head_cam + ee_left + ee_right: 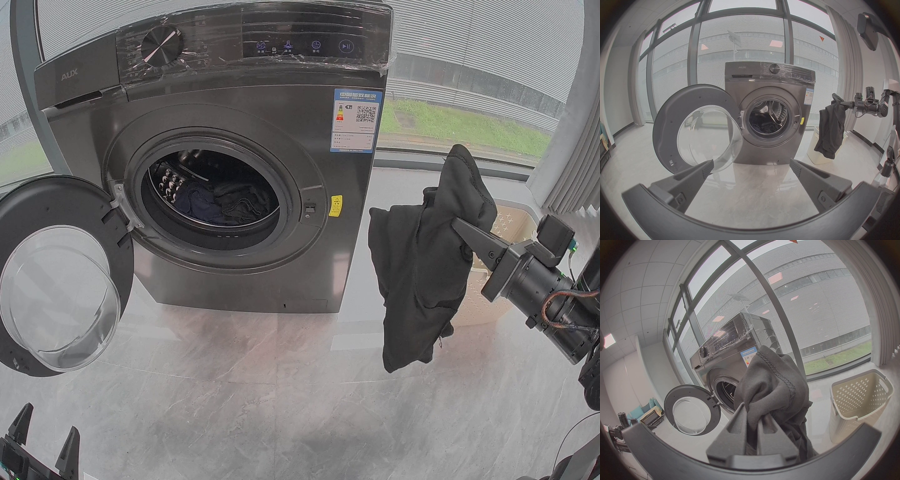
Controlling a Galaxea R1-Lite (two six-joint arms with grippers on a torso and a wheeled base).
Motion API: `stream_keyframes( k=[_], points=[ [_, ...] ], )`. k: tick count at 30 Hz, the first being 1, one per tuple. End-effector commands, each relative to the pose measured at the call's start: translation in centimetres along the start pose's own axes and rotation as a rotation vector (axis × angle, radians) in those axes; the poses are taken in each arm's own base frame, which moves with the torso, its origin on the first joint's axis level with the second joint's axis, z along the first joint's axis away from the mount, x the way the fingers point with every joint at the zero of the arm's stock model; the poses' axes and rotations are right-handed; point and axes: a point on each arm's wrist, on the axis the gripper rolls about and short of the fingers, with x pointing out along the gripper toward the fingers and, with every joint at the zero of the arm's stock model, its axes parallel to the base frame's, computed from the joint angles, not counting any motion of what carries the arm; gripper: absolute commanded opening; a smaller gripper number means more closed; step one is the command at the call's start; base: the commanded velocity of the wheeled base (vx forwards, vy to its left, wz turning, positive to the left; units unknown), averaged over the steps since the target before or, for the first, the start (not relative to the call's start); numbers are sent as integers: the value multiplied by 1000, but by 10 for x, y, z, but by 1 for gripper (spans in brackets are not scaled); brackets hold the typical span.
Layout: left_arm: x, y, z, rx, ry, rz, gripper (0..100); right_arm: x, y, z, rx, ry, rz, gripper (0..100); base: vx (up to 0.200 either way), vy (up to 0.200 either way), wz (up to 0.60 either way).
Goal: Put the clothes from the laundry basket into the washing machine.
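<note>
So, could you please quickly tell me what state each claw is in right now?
Left claw: open, holding nothing.
Right claw: closed on a black garment.

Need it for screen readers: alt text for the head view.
The right claw holds a black garment in the air, right of the washing machine and before the laundry basket. The machine's door stands open at left, dark clothes lie in the drum, and the open left claw sits low left.
</note>
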Motion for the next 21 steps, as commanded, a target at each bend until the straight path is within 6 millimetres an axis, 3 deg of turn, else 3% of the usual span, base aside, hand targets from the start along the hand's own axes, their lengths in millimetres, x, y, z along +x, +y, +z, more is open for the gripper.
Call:
stream_keyframes(
  k=[1, 18, 21],
  points=[
    [0, 0, -5, 0, 2, 2, 100, 1, 0, 0, 0, 0, 1, 0, 0, 0, 0],
    [0, 0, -5, 18, 3, 2, 100, -15, 2, 7, -47, -17, 10, 0, 0, 0, 0],
    [0, 0, -5, 18, 3, 2, 100, -14, 4, 8, -105, -21, 21, 0, -200, 0, 0]
  ],
)
